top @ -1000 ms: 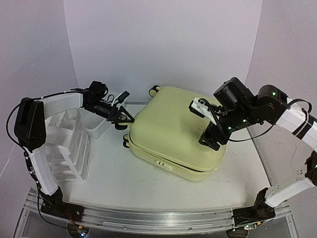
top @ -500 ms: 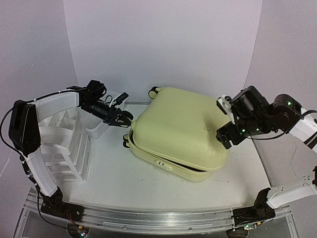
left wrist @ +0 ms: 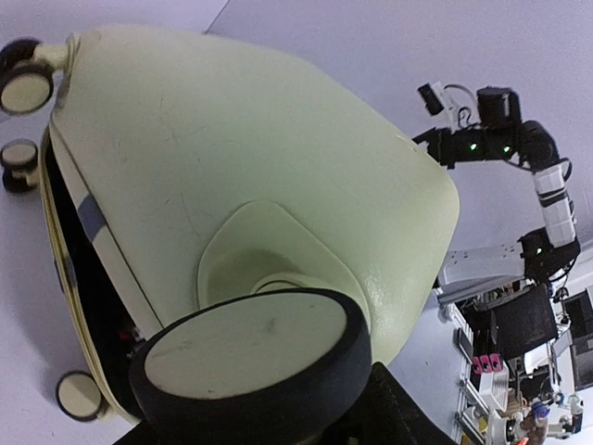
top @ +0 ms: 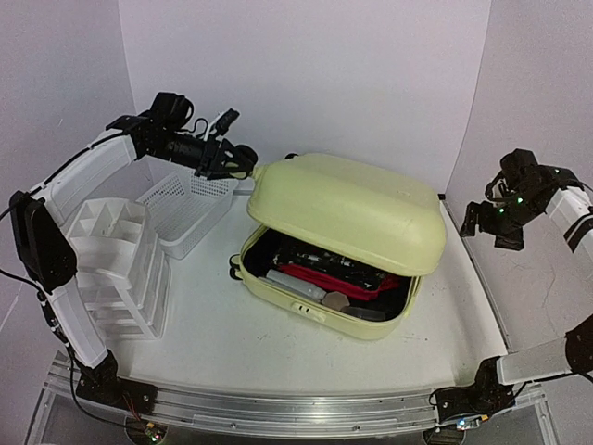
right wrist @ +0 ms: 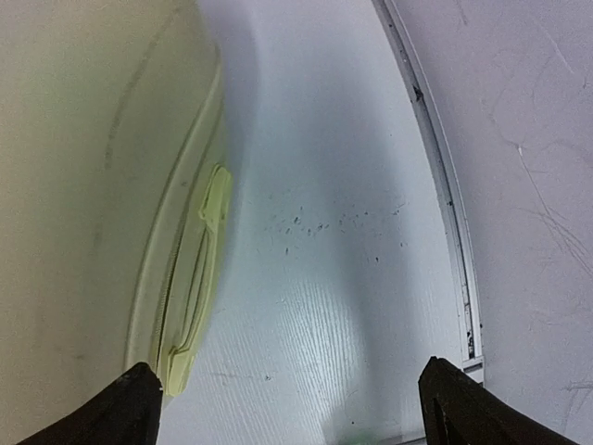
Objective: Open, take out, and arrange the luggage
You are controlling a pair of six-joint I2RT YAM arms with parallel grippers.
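Observation:
The luggage (top: 352, 209), a pale yellow hard-shell suitcase, lies mid-table with its lid tilted up and its front gaping. Inside the lower shell (top: 306, 304) I see red fabric (top: 329, 278), dark items and a white tube. My left gripper (top: 237, 159) is shut on a black-and-cream wheel (left wrist: 248, 357) at the lid's front left corner and holds the lid raised. That wheel fills the bottom of the left wrist view, with the lid (left wrist: 241, 176) behind it. My right gripper (top: 489, 232) hangs open and empty at the far right, above bare table (right wrist: 334, 278) beside the shell (right wrist: 83, 167).
A white mesh basket (top: 185, 211) stands just under my left arm, left of the luggage. A white drawer organiser (top: 116, 264) sits nearer at the left. A metal rail (right wrist: 447, 195) marks the table's right edge, close to my right gripper.
The left gripper closed on the lid's wheel and rose, swinging the lid up so the contents show. The right arm pulled off the lid and away to the right, opening fully.

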